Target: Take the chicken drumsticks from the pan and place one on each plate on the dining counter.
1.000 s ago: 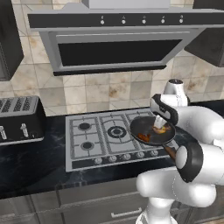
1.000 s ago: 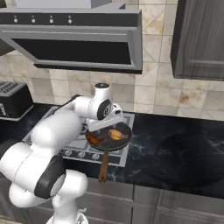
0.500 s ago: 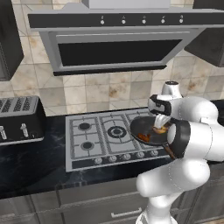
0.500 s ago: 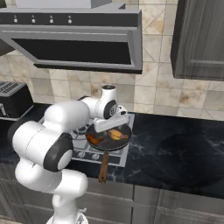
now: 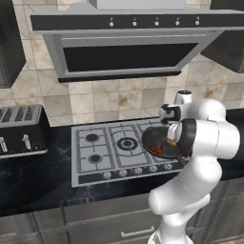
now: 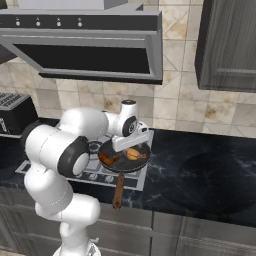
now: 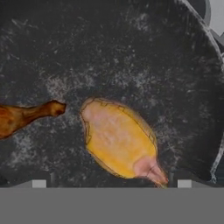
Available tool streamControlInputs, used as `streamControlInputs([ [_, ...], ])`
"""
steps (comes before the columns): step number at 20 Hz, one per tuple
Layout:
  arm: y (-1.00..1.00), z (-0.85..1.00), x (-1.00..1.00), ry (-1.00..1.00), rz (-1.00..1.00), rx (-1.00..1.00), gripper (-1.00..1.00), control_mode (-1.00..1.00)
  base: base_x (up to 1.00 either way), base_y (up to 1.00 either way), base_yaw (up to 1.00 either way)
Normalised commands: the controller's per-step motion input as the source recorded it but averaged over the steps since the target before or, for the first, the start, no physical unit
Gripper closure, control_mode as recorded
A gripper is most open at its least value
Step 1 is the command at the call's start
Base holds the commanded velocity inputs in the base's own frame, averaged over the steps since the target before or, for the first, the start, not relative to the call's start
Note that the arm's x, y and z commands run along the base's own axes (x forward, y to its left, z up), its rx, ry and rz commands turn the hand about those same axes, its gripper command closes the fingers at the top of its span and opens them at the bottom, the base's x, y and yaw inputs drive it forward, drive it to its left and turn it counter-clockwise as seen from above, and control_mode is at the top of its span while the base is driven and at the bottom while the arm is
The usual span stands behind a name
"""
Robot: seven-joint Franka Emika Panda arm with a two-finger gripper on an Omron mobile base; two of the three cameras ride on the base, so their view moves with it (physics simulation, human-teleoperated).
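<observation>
The pan (image 6: 116, 150) rests on the right side of the stove, its wooden handle (image 6: 119, 190) pointing toward me. Inside lie two chicken drumsticks: a golden-orange one (image 7: 118, 140) (image 6: 134, 154) and a darker reddish-brown one (image 7: 19, 117) (image 6: 109, 160) (image 5: 153, 147). My gripper (image 7: 111, 181) (image 6: 131, 148) hangs low over the pan, open. Its fingertips (image 7: 39, 182) stand wide on either side of the golden drumstick without touching it. The plates and the dining counter are out of view.
The gas stove (image 5: 102, 152) has knobs along its front edge. A toaster (image 5: 21, 131) stands at the left, and a range hood (image 5: 124, 52) hangs overhead. The black wall counter (image 6: 200, 170) extends to the right under a dark cabinet (image 6: 230, 45).
The hand has shifted a little to the right and down over the pan, and the elbow has swung outward. The drumsticks and the pan have not moved.
</observation>
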Motion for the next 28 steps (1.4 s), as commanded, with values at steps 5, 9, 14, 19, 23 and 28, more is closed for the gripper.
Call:
streamControlInputs([
  [5,0.0,-0.22,0.19,0.0,0.0,0.0,-1.0,-1.0,0.0,0.0,0.0],
  [9,0.0,-0.21,0.11,0.0,0.0,0.0,-1.0,-1.0,0.0,0.0,0.0],
  [14,0.0,-0.2,0.0,0.0,0.0,0.0,-1.0,-1.0,0.0,0.0,0.0],
  [19,0.0,-0.2,0.0,0.0,0.01,0.0,-1.0,-1.0,0.0,0.0,0.0],
  [23,-0.01,-0.21,-0.01,0.01,0.02,0.0,-1.0,-1.0,0.0,0.0,0.0],
  [28,-0.12,-0.19,-0.16,0.07,0.01,0.0,-1.0,-1.0,0.0,0.0,0.0],
])
